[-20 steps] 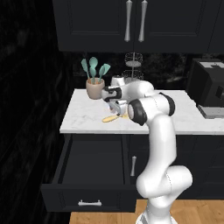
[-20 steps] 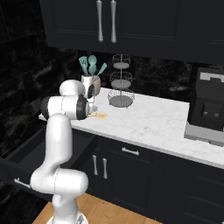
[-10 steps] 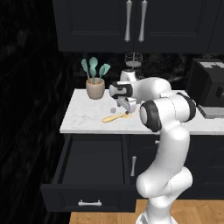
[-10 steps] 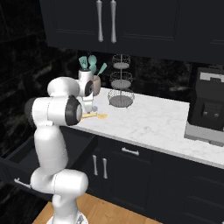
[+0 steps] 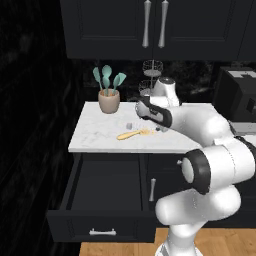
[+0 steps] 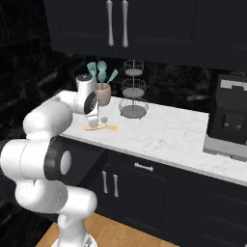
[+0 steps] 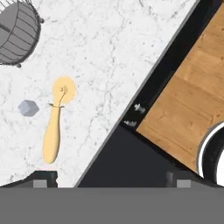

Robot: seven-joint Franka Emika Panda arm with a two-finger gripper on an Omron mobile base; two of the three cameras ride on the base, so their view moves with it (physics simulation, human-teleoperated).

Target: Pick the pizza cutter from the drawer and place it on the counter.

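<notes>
Gripper: in the hand view I had the gripper (image 7: pixel 111 179) spread wide, both finger tips (image 7: pixel 43 178) at the bottom edge with nothing between them. One tip sat over marble, the other over the dark drawer side.

Drawer: the drawer (image 5: pixel 107 220) stood pulled out below the slab, at about 7 o'clock from the cutter in the left base view. I could make out nothing in its black interior.

Pizza cutter: the pizza cutter (image 7: pixel 56 118) lay flat on the counter (image 7: pixel 131 52), free of the fingers and near the front edge. From the left base view it was at roughly 5 o'clock from the beige pot (image 5: pixel 109 102).

Axis: in the hand view its long axis ran almost 12 to 6, leaning slightly; the disc pointed to 12, the handle butt to 6, toward my left finger tip. In the left base view (image 5: pixel 135 134) it lay nearly parallel to the front edge, disc to the right.

Neighbours: a small grey block (image 7: pixel 28 107) sat just beside the handle at 9 o'clock, apart from it. The wire basket stand (image 7: pixel 17 33) stood well apart at 11 o'clock.

Risk: I judged the placing done, so the hazard was the retreat. A low sideways sweep could clip the handle butt and skid the cutter off the edge into the drawer, or knock the block.
</notes>
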